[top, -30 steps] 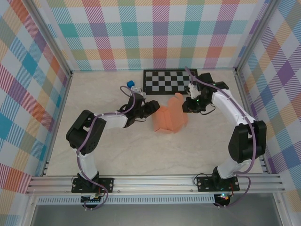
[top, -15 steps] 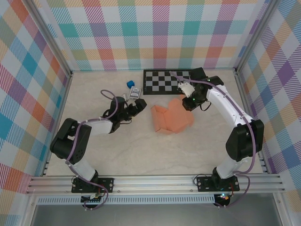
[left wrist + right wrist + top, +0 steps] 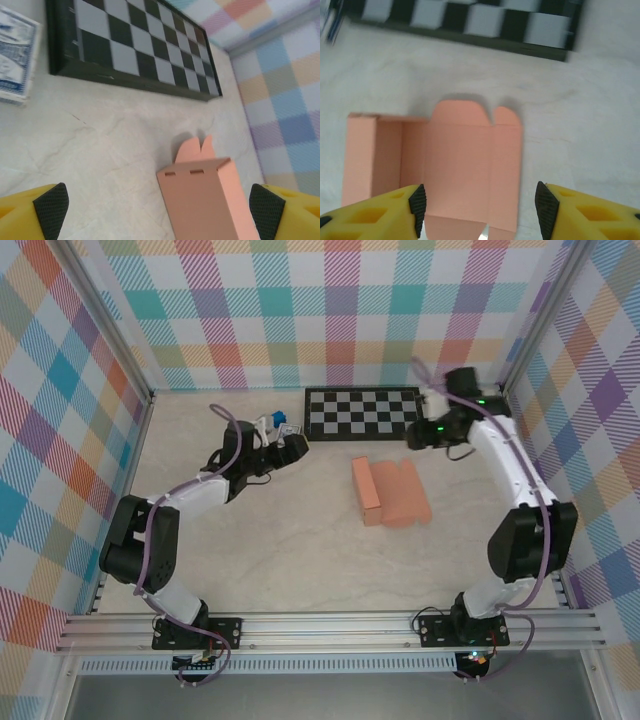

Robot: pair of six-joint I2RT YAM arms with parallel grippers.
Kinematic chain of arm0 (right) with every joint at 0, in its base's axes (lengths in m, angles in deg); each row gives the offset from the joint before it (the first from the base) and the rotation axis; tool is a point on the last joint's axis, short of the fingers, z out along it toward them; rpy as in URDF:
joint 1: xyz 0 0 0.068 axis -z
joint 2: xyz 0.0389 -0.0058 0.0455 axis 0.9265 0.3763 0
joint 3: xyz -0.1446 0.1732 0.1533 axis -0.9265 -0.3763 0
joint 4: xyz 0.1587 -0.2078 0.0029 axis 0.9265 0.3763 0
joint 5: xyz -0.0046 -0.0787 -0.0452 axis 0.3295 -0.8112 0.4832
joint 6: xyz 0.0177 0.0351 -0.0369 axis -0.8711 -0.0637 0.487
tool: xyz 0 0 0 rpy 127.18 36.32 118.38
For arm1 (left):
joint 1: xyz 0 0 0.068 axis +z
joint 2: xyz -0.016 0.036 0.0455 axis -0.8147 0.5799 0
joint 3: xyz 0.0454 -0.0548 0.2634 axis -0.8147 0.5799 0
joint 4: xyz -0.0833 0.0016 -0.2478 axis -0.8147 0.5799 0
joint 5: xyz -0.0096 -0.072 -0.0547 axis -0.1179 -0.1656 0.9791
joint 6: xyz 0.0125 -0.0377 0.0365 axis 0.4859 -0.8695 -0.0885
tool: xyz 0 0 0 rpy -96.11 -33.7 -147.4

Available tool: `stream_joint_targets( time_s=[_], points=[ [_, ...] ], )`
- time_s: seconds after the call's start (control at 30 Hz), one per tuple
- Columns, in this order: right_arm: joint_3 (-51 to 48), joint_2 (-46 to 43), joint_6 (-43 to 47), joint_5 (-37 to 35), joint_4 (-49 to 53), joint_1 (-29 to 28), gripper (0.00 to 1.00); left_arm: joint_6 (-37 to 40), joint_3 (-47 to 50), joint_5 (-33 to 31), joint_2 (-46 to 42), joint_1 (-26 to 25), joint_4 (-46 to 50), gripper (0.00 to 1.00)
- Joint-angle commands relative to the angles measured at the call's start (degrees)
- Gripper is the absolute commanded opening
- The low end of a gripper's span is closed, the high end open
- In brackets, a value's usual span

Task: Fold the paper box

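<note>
Looking down on a pale tabletop (image 3: 280,540). Finding a checkerboard (image 3: 362,412) lying farther out, past both hands. Seeing the paper box (image 3: 390,492) lying on the tabletop ahead of the right hand (image 3: 418,433), apart from it, with flaps sticking out at its far end. Showing both hands with fingers spread apart, gripping nothing. Spotting a card pack (image 3: 15,55) lying ahead-left of the left hand (image 3: 290,447).

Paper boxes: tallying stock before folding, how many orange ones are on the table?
1. The paper box lies free in the middle of the table, on the near side of the checkerboard.
</note>
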Motion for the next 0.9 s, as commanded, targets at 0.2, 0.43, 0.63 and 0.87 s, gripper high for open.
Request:
stream_joint_targets(
  time_s=[0.2,0.43,0.63,0.87],
  points=[
    [-8.4,0.34,-11.46,26.82,-4.16,-0.78,0.58,7.63,-16.58,-3.07,8.01,-5.06,19.39,0.93],
    [-6.56,5.82,-9.81,22.65,-2.94,-9.01,0.66,6.77,-13.88,-7.79,6.28,-0.7,20.16,0.93],
    [-1.28,12.91,-7.76,18.85,0.1,-13.04,0.59,6.81,-10.86,-9.44,3.49,1.34,20.75,0.93],
    [1.66,16.23,-5.52,18.18,3.29,-16.35,0.44,6.99,-7.75,-9.57,1.38,2.92,20.4,0.93]
  ],
)
